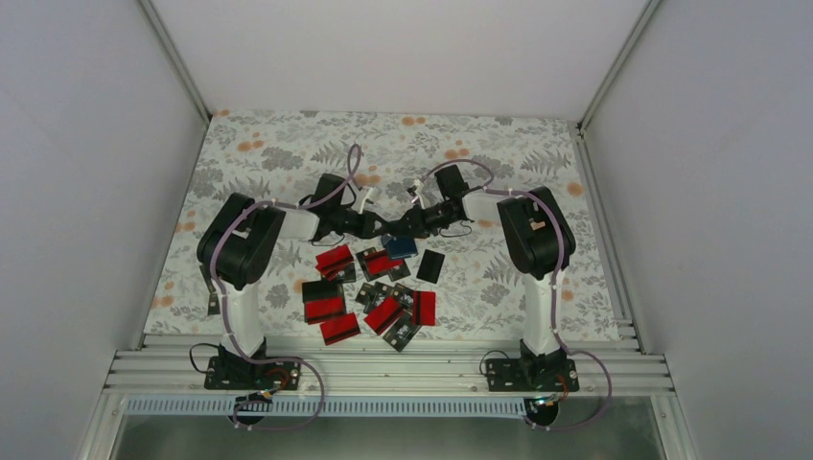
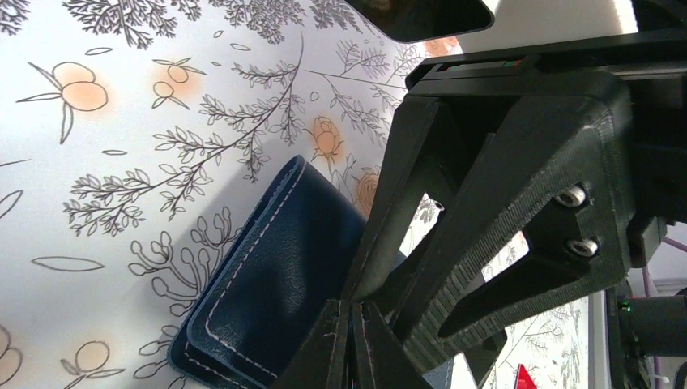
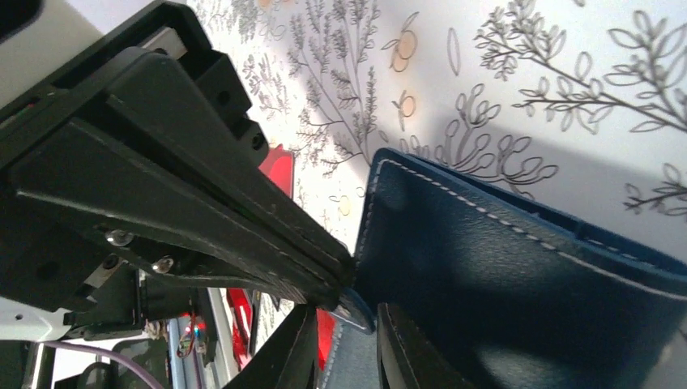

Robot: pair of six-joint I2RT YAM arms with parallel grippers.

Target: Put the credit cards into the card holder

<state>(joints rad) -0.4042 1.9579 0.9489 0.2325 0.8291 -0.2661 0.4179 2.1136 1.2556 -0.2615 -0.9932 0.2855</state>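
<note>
1. Top view: the card holder (image 1: 399, 246) lies on the counter (image 1: 268, 153) at frame centre, just above the scatter of credit cards (image 1: 334, 259); the left gripper (image 1: 376, 231) and right gripper (image 1: 406, 228) meet nose to nose over it; with both tips crowding one small thing, I judge a collision the first risk; a dragged holder could also sweep the cards below it into a heap.
2. Left wrist view: the left gripper is clenched tight at the bottom of the frame, with the navy holder just behind its tips at lower centre; I cannot tell whether a leaf of leather is pinched between them; if none is, the holder has no anchor and would likely slide when the other arm pulls.
3. Right wrist view: the right gripper's fingers (image 3: 301, 356) stand either side of a blue flap at the bottom edge, the gap narrow; whether they actually clamp it I cannot tell; the left tip touches the holder's stitched edge at mid frame; a bite on both leaves would lift the holder shut instead of opening it; a shallow bite on smooth leather may slip; opposed pulls could twist it.
</note>
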